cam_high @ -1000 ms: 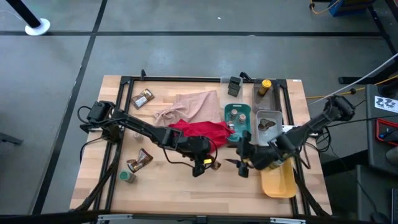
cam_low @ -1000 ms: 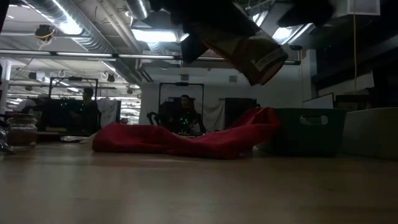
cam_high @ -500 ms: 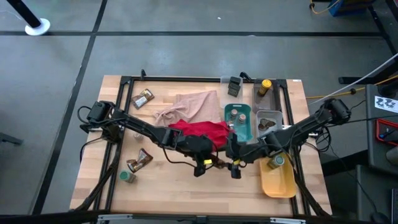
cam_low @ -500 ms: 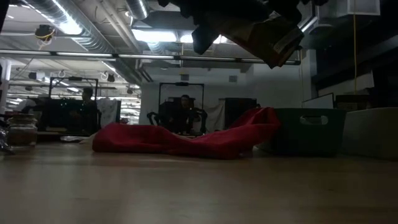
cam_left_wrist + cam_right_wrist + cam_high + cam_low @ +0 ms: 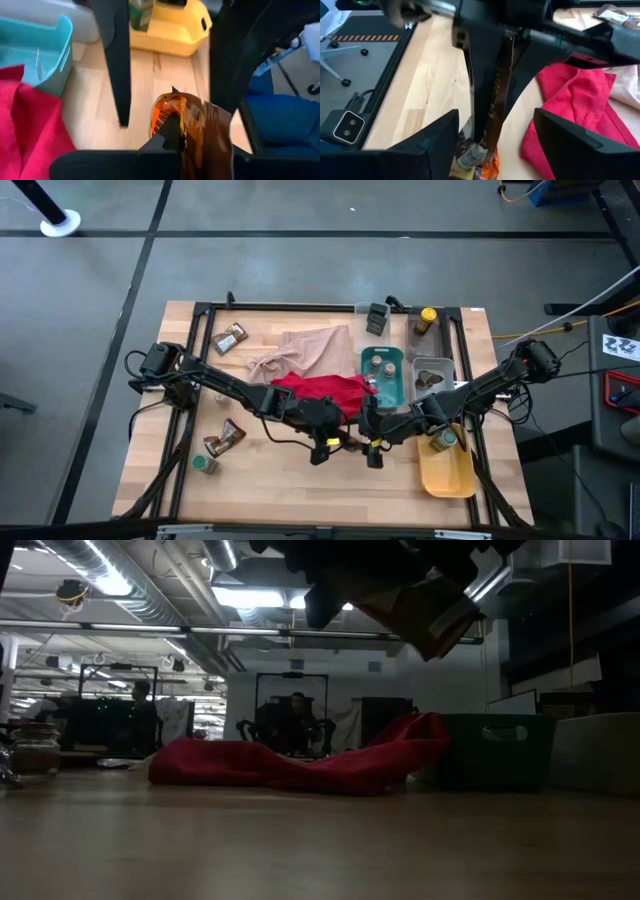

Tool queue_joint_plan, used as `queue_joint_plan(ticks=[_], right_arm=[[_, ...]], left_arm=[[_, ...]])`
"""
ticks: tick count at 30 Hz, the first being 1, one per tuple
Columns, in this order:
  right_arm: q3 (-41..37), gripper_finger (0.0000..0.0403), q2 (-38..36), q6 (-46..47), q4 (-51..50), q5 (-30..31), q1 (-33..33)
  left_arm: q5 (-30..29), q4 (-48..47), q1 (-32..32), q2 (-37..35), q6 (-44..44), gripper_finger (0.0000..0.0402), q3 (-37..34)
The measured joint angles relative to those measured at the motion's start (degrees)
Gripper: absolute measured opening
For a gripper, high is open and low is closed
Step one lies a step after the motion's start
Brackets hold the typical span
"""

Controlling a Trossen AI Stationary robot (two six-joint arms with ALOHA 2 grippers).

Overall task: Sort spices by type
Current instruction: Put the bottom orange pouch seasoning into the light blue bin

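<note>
Left gripper [image 5: 332, 442] is pinching a brown-orange sachet [image 5: 192, 131] in the air just in front of the red cloth [image 5: 318, 392], while the right gripper [image 5: 368, 446], fingers spread wide, is facing it right beside that cloth.

Both arms: dark, slim jointed links on the black frame along the table edges, with thin black cables looping beside each base. Left gripper [image 5: 334, 442] has a small yellow-green spot near its tip. Right gripper [image 5: 374, 446] shows small yellow and green marks on dark housing. Fingers [image 5: 420, 148] are flat, matte black, wedge-shaped. Only dark housing shows at the wrist in the low view.
</note>
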Motion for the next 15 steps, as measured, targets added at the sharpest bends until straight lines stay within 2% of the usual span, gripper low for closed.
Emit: queue_joint_plan(ticks=[9, 15], right_arm=[[0.1, 0.0249, 0.0, 0.0, -0.2, -1.5, 0.0], [0.1, 0.0195, 0.0, 0.0, -0.2, -2.0, 0.0]], left_arm=[[-0.2, -2.1, -0.9, 0.0, 0.3, 0.0000, 0.0], [-1.0, -2.0, -1.2, 0.0, 0.3, 0.0000, 0.0]])
